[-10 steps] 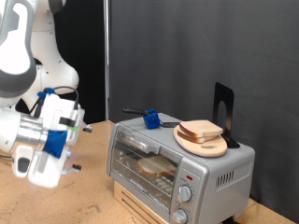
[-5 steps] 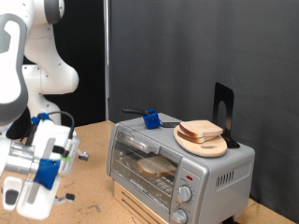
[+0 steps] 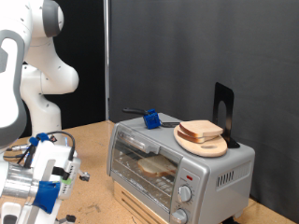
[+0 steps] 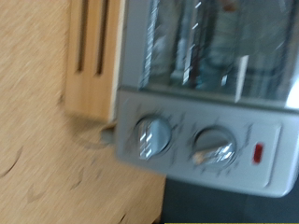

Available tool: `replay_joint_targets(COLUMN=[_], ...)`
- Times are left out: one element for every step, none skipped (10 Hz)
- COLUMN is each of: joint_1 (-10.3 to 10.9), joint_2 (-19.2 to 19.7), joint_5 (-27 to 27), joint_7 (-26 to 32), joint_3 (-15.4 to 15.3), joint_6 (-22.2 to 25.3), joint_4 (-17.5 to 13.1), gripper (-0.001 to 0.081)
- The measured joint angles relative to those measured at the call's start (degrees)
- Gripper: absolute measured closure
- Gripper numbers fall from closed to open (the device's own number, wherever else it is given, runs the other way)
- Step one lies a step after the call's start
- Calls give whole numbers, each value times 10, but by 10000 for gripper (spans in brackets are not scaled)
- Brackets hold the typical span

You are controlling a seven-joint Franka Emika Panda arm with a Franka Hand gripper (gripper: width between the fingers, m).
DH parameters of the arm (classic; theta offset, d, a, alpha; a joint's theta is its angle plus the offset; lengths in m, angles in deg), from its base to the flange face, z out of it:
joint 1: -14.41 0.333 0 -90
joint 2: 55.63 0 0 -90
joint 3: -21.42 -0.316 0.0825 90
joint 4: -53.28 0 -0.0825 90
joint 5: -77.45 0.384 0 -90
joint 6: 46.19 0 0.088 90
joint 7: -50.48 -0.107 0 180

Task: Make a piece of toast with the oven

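Note:
The silver-grey oven [image 3: 177,163] stands on a wooden base at the exterior view's right, with its glass door shut. A slice of toast [image 3: 155,168] lies on the rack inside, seen through the glass. More slices [image 3: 202,131] rest on a round wooden board on top of the oven. My gripper [image 3: 47,179] is low at the exterior view's bottom left, well away from the oven and holding nothing that shows. The wrist view shows the oven [image 4: 201,89] blurred, with its two knobs [image 4: 152,136] and a red light. No fingers show in the wrist view.
A blue-handled tool [image 3: 149,118] and a black upright stand [image 3: 222,110] sit on the oven top. The oven's wooden base [image 4: 89,61] rests on a wooden table [image 3: 93,187]. A dark curtain hangs behind.
The arm has swung down and towards the exterior view's bottom left, away from the oven. The oven, toast and board have not moved.

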Motion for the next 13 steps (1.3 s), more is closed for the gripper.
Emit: replay_joint_targets(joint_1=[0,1,2,4,6,10,14,18,21,21,21,21,21], joint_2=[3,9,19,33,49,66,85,104,122,137,150,157,157], joint_5=[-5,-9,-12,-13,-13,-10,-9,-8,-3,2,16,26,23], joint_7=[-24,-47,-68,-82,-90,-92,-92,-92,-74,-54,-40,-30,-33], joint_3=[-1,-4,-8,-15,-21,-27,-32,-36,-40,-46,-50,-53,-53], joint_6=[30,56,78,91,93,86,74,59,39,25,8,-3,-1], joint_4=[-5,-17,-34,-57,-79,-101,-123,-144,-161,-174,-184,-191,-191], gripper=[124,124,124,124,124,124,124,124,124,124,124,124,124])
